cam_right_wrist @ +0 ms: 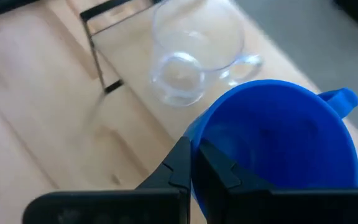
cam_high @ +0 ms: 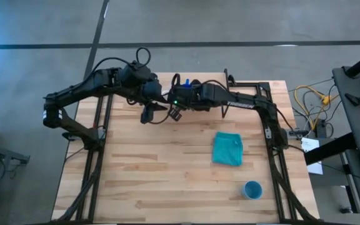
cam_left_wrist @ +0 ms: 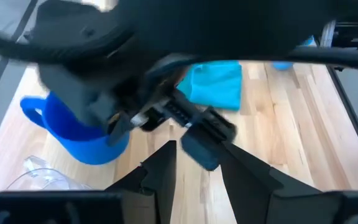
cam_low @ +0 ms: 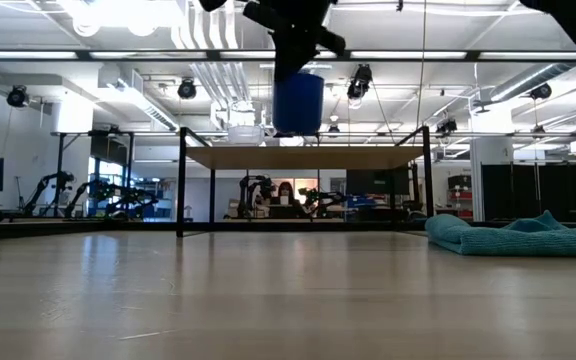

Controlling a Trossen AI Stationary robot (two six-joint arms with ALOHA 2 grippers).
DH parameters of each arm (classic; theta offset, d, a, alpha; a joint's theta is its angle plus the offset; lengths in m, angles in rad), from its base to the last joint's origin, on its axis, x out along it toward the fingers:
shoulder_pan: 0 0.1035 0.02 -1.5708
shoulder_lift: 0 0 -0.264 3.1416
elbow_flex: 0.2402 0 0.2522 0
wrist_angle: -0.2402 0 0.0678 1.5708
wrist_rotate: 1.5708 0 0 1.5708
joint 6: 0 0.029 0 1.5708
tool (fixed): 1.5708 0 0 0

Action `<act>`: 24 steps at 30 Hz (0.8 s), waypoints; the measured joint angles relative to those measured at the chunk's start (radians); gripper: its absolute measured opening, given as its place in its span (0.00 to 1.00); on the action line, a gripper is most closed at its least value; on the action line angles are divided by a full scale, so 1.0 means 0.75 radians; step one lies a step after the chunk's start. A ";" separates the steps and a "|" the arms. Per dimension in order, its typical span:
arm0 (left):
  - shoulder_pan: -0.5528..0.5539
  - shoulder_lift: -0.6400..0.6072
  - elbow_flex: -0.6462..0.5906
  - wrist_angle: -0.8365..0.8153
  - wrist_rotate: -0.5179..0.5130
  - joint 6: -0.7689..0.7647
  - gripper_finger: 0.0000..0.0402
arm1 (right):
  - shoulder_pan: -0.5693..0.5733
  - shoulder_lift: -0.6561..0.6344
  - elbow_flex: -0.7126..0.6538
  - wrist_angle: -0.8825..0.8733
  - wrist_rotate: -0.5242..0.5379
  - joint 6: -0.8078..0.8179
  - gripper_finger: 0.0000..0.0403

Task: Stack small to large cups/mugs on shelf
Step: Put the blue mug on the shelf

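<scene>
The right gripper (cam_right_wrist: 192, 163) has its jaws nearly together, pinching the rim of the deep blue mug (cam_right_wrist: 278, 140), one finger inside the wall and one outside. In the low view this mug (cam_low: 298, 103) hangs above the shelf (cam_low: 308, 157), its base apart from the light-wood board, whether just clear or higher I cannot tell. Beside it on the shelf stands the clear cup (cam_right_wrist: 194, 46), upright and untouched, close to the mug but not against it. The left gripper (cam_left_wrist: 194, 165) hovers nearby at the far side of the table (cam_high: 167, 175), its jaws parted a moderate way and holding nothing; the right arm's gripper and mug sit just ahead of it. The light blue cup (cam_high: 252, 189) stands alone near the table's front right corner, well apart from the shelf, with the teal cloth (cam_high: 227, 149) lying between.
</scene>
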 joint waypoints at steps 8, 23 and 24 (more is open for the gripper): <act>0.000 0.000 0.000 -0.001 0.005 0.002 0.27 | -0.057 0.002 -0.004 -0.065 -0.015 -0.046 0.02; 0.000 -0.097 0.032 0.011 -0.024 0.015 0.27 | -0.137 0.002 -0.004 -0.111 -0.151 -0.035 0.02; 0.000 -0.109 0.040 0.013 -0.024 0.015 0.27 | -0.142 0.002 -0.004 -0.111 -0.160 -0.035 0.02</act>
